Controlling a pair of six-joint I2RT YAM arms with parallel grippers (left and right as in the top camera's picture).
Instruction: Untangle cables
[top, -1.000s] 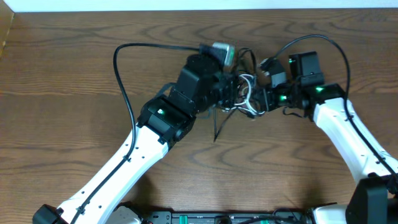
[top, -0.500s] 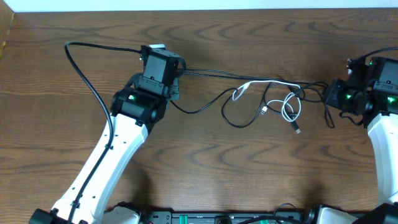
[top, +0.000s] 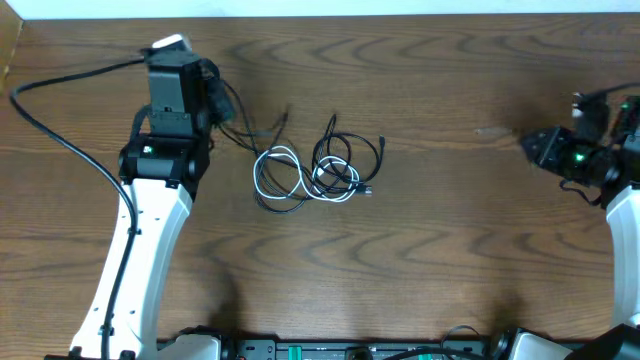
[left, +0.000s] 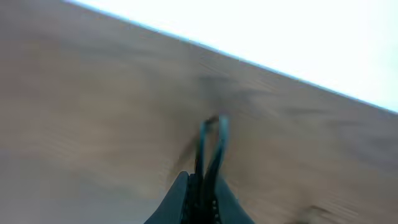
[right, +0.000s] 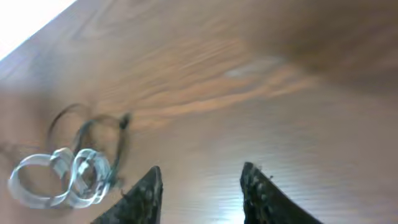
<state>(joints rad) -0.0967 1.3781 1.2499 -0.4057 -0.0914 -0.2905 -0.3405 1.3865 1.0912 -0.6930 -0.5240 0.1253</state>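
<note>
Slack is returning to the cables: half a second ago the thin black cords (top: 337, 152) and the thin white cord (top: 272, 172) were being stretched in a line across the brown wood-grain table (top: 430, 260) between the two arms. Now they are lying in a loose heap of overlapping loops near the middle of the table, nearer the left arm than the right. The right gripper (right: 202, 186) is standing released, its jaws spread with only bare wood between them, and it is sitting well apart from the heap at the table's right edge, so it appears to have let its end go. The left gripper (left: 200, 183) is pulling away to the far left and is staying clenched on a narrow loop of black cord (left: 211, 134), which is trailing from its fingertips back toward the heap. Whether that strand is coming free of the others cannot be told, since the left wrist view is blurred. For the task, the pull seems to be loosening the knot that was bunched between both grippers a second ago, yet the white loops are still crossing the black ones, so the untangling is looking only partly done and a fresh grasp by the right arm is probably needed.
</note>
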